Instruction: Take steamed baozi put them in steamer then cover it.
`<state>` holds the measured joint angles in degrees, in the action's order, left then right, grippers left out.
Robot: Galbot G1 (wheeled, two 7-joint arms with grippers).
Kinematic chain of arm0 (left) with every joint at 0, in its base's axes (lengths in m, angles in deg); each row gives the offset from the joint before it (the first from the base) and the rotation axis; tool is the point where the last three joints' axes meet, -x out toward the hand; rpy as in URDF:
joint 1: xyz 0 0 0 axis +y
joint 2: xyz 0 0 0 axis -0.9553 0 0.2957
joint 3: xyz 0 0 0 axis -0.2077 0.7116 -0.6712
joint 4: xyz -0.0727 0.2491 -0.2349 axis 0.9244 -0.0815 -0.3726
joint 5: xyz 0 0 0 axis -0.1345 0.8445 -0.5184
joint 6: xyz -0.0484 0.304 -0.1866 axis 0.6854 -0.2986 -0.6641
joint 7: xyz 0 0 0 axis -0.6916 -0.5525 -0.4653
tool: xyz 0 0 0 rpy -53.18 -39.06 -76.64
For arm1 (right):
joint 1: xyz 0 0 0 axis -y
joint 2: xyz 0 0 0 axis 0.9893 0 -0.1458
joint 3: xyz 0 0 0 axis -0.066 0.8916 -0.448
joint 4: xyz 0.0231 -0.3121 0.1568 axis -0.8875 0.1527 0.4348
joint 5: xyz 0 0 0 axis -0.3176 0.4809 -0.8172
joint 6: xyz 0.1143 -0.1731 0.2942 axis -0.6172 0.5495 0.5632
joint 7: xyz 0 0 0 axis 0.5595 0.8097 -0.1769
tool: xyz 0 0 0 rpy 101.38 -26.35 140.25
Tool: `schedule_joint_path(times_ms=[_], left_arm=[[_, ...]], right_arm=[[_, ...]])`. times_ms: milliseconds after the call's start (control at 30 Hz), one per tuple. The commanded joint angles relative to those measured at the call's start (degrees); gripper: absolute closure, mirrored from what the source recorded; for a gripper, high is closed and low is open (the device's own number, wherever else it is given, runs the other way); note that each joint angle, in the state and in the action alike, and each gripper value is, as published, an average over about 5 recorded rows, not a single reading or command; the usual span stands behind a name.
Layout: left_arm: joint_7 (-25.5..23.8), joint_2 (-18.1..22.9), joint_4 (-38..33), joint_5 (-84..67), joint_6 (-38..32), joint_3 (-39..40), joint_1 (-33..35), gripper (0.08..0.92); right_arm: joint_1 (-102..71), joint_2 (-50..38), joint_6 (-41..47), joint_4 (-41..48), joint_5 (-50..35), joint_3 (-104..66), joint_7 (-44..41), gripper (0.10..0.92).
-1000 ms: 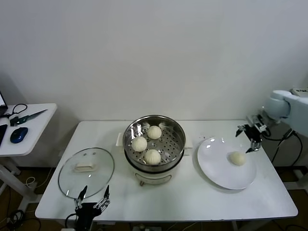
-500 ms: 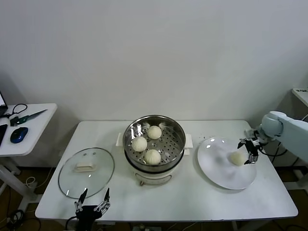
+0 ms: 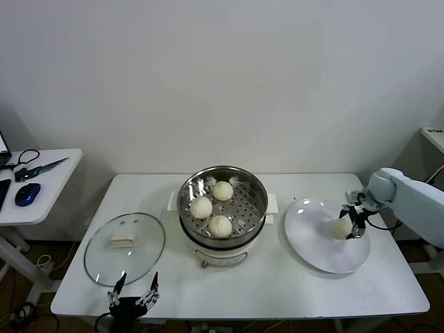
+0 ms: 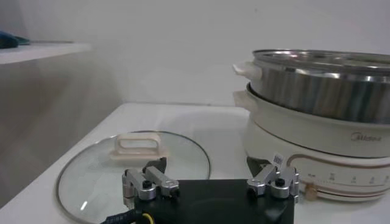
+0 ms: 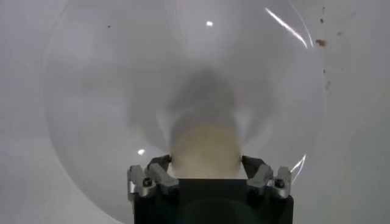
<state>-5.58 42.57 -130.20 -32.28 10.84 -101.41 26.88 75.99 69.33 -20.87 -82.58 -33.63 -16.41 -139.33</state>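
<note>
The last steamed baozi (image 3: 340, 227) is being straddled on the white plate (image 3: 316, 253) by the right gripper (image 3: 351, 221), at the right end of the desk (image 3: 277, 291). The soft dough is likely to be dented or torn if the jaws are closed too hard, and the bun is likely to be rolled across the smooth plate if one side is met before the other. A loose hold could also be lost while the bun is being carried over the steel rim of the steamer (image 3: 223, 205), where three buns (image 3: 210, 207) are already lying on the perforated tray.

In the right wrist view the jaws are being held spread, one on each side of the bun (image 5: 204, 150), with its flanks close against them; whether the dough is being touched yet cannot be told, since the contact is hidden by the gripper body (image 5: 208, 179).

The left gripper (image 3: 133, 295) is being held idle at the near edge of the desk, its jaws spread and gripping nothing, just short of the cover (image 3: 124, 248), which is lying flat on the desk left of the steamer, handle (image 4: 136, 145) up. The cover is not yet being handled.
</note>
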Motion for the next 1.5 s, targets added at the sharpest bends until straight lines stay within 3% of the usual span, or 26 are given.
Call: schedule_joint_path(times_ms=[33,200,467,700,900,1200,1500], left_arm=[[0.03,0.01,-0.09,-0.05,-0.03,0.01,0.05,0.177],[0.05,-0.02,-0.33,-0.05,-0.02,0.03,0.13,0.177],[0.01,-0.37,-0.73,-0.10,0.25,0.36,0.03,0.177],[-0.04,-0.78,-0.79,-0.05,0.53,1.38,-0.40,0.177],[-0.10,-1.10,-1.41,-0.43,0.65,1.35,-0.80,0.177],[-0.16,-1.10,-2.47,-0.42,0.70,0.86,-0.80,0.177],[-0.12,-1.56,-2.81,-0.56,0.13,-0.37,-0.52,0.177]], right_arm=[[-0.03,0.69,1.19,0.39,0.00,-0.57,-0.04,0.322],[12.24,-0.90,3.36,-5.01,-6.51,10.00,-0.28,0.337],[51.37,3.64,9.24,-24.66,-33.69,41.78,-1.38,0.338],[62.52,10.93,14.33,-36.83,-47.22,42.71,-0.70,0.338],[54.83,16.84,18.23,-39.95,-49.08,37.16,4.93,0.338],[41.98,25.90,20.28,-32.69,-44.82,34.65,9.90,0.338],[34.10,28.83,21.35,-27.13,-39.91,34.64,11.81,0.338]])
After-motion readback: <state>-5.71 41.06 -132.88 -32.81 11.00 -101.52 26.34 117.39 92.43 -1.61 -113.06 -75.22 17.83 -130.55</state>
